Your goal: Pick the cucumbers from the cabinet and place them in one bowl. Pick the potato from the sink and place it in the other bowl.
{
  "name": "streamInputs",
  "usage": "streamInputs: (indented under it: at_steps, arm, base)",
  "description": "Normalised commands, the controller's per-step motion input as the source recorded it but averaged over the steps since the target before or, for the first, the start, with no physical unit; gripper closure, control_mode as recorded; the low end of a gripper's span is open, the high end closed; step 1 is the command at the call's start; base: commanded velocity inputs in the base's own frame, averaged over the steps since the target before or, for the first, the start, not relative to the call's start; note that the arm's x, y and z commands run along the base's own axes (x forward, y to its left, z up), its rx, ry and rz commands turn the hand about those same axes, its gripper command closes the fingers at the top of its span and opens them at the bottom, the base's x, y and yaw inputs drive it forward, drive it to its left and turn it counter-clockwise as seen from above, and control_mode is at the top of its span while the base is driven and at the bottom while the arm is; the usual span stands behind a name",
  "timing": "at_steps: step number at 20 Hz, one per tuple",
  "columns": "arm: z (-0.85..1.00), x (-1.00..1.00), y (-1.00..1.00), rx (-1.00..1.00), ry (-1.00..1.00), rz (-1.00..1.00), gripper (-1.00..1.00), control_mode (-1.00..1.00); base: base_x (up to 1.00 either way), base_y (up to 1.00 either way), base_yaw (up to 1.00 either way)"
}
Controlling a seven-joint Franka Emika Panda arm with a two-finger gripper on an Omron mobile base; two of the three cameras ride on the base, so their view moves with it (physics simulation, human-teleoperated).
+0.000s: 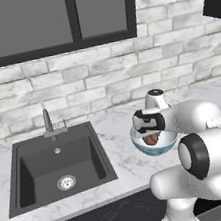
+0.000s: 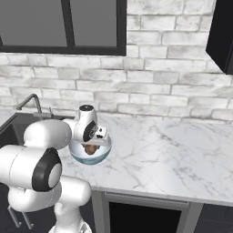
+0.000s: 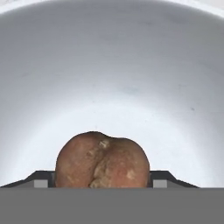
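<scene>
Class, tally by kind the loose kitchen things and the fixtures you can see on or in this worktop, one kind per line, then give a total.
Potato: 1
Pale blue bowl: 1
Sink: 1
Faucet: 1
Total: 4

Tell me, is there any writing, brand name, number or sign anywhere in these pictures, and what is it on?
None: no readable text in any view.
The robot arm bears no logo or number.
The pale blue bowl, the potato, the sink, the brick wall and the marble counter are all unmarked.
</scene>
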Motion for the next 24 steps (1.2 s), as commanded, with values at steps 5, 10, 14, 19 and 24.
streamInputs:
  at_steps: [5,10,14,19,24]
  arm:
    - [0.00,0.00,0.00,0.00,0.00,0.00,-1.00,-1.00]
    - [0.00,-0.09,0.00,0.00,0.00,0.00,-1.00,-1.00]
    - [0.13,-0.22,0.00,0.00,0.00,0.00,-1.00,-1.00]
    - [0.30,-0.22,-0.01,0.00,0.00,0.00,-1.00,-1.00]
    - [0.50,-0.34,-0.04,0.00,0.01,0.00,-1.00,-1.00]
  base:
    - [0.00,0.00,0.00]
    - [0.00,0.00,0.00]
    - [0.00,0.00,0.00]
    - [0.00,0.00,0.00]
    - [0.00,0.00,0.00]
